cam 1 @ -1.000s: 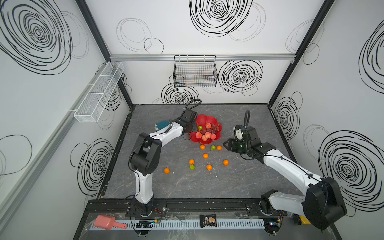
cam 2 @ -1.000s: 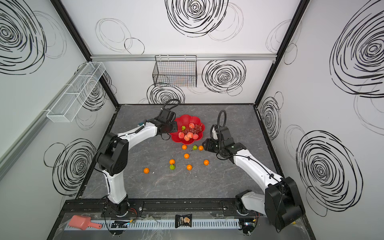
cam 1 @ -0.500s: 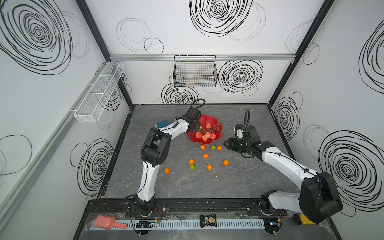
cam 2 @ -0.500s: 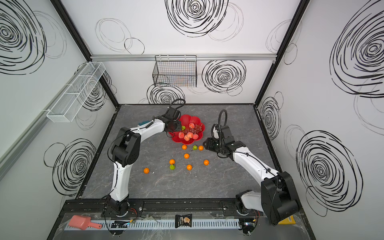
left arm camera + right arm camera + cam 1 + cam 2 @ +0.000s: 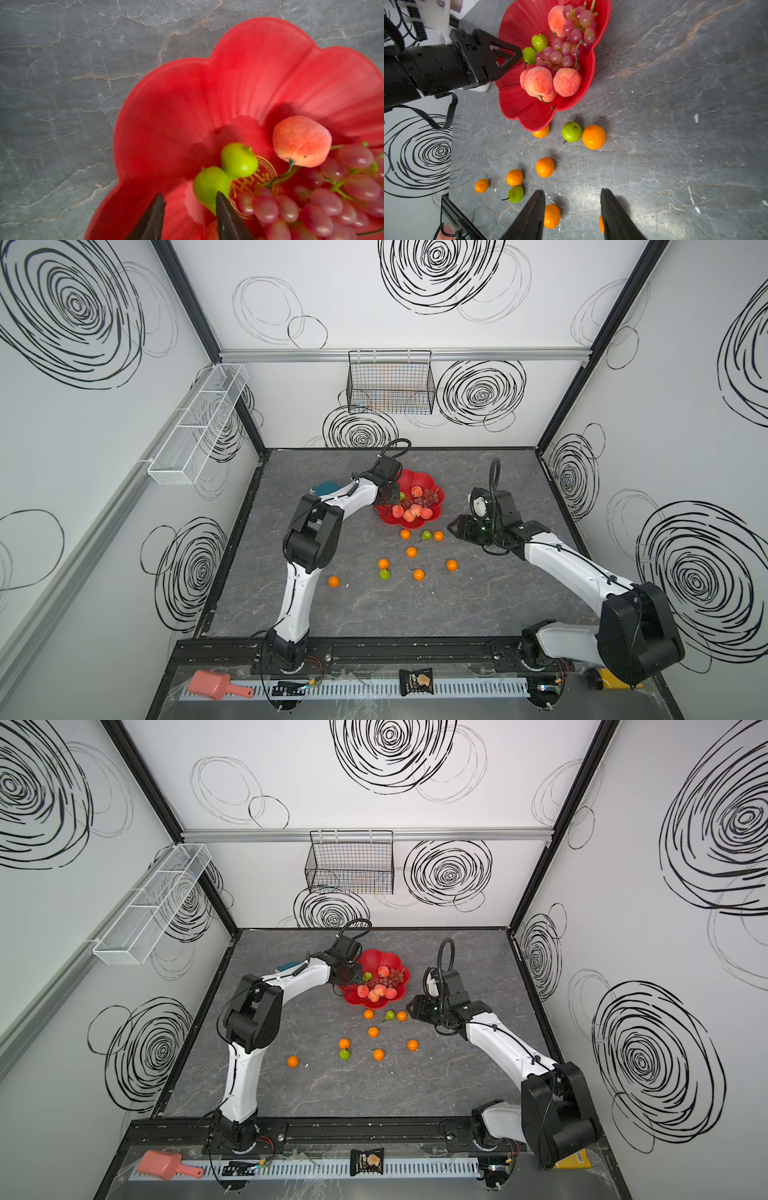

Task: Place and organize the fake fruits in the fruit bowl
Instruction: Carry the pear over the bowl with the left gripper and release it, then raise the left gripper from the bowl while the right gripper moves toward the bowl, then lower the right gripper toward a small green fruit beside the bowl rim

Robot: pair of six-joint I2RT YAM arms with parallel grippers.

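In both top views I see the fruit bowl [image 5: 417, 480] toward the back of the grey table [image 5: 498, 605]. My left gripper [image 5: 390, 504] is over its left edge, and only a sliver of green shows there. The left wrist view fills that in: two green pears [image 5: 239, 160] lie touching each other beside the gold emblem [image 5: 255, 180]. The fingers [image 5: 154, 216] stand moderately apart, one tip overlapping the nearer pear and the other clear of it, so nothing is clamped. A peach [image 5: 301, 141] and the grape bunch [image 5: 332, 197] lie next to them.

My right gripper [image 5: 572, 191] hangs over the table to the right of the bowl, jaws parted and empty. Its wrist view shows more peaches [image 5: 566, 82] piled on the bowl's side nearer the arm bases. It also shows an orange [image 5: 541, 133] half tucked under the rim, which from the top looks merely close. Seven oranges [image 5: 411, 551] and two loose pears [image 5: 385, 574] lie on the table in front of the bowl
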